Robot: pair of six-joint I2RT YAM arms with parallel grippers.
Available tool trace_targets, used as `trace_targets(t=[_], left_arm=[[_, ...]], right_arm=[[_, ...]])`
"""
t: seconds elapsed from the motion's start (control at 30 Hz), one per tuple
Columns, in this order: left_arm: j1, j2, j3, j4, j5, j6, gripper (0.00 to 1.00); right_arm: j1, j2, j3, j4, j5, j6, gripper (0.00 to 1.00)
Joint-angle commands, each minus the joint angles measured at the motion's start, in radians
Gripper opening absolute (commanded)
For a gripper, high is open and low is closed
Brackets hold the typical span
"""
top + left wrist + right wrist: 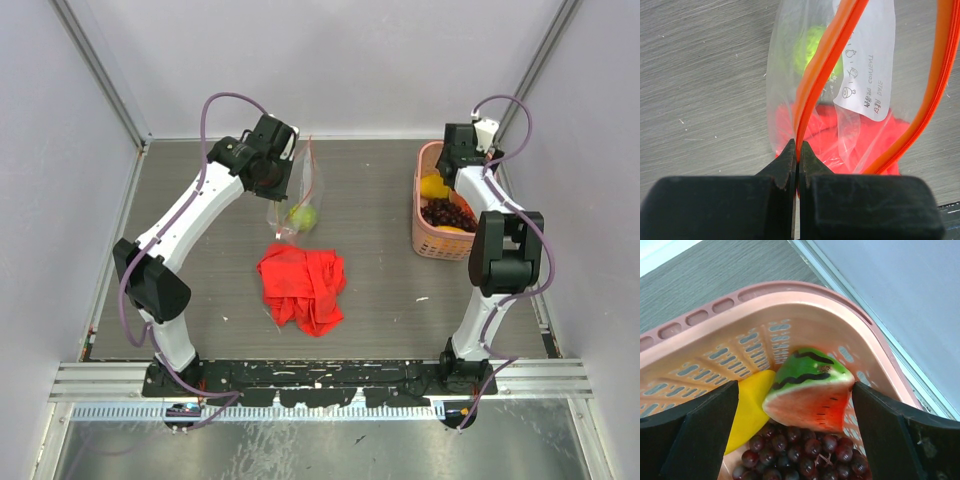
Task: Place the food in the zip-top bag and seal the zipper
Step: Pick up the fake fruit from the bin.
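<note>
Grey table (pixel 380 300); left claw (pixel 797 150) clenched on zipper (pixel 821 70), watermelon slice (pixel 807 390) inside spread-wide right claw (pixel 795 407).

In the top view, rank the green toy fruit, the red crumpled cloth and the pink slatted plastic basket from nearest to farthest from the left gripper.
1. Green toy fruit, inside the clear zip-top bag pinched by the left gripper.
2. Red crumpled cloth, mid-table, toward the arm bases.
3. Pink slatted plastic basket, far over on the right side.
</note>
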Motion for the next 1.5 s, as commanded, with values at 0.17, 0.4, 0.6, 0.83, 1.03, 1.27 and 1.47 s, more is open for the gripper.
trace_targets(t=[0.17, 0.4, 0.6, 0.83, 1.03, 1.27, 1.47], left_arm=[[-0.006, -0.057, 0.000, 0.026, -0.004, 0.020, 0.00], [-0.007, -0.057, 0.001, 0.026, -0.001, 0.020, 0.00], [-0.009, -0.062, 0.000, 0.027, -0.003, 0.021, 0.00], [-0.011, -0.064, 0.002, 0.026, -0.004, 0.021, 0.00], [-0.013, -0.066, 0.000, 0.028, -0.001, 0.021, 0.00], [-0.015, -0.073, -0.002, 0.027, -0.008, 0.023, 0.00], [-0.016, -0.076, -0.003, 0.028, -0.009, 0.025, 0.00]], right_arm=[[-0.056, -0.035, -0.116, 0.216, -0.269, -0.027, 0.99], [-0.104, -0.099, -0.232, 0.341, -0.574, -0.105, 0.94], [-0.128, -0.105, -0.248, 0.361, -0.638, -0.147, 0.86], [-0.128, -0.100, -0.203, 0.280, -0.587, -0.204, 0.81], [-0.128, -0.118, -0.182, 0.199, -0.590, -0.284, 0.82], [-0.128, -0.088, -0.125, 0.161, -0.596, -0.342, 0.77], [-0.128, -0.084, -0.112, 0.152, -0.584, -0.346, 0.56]])
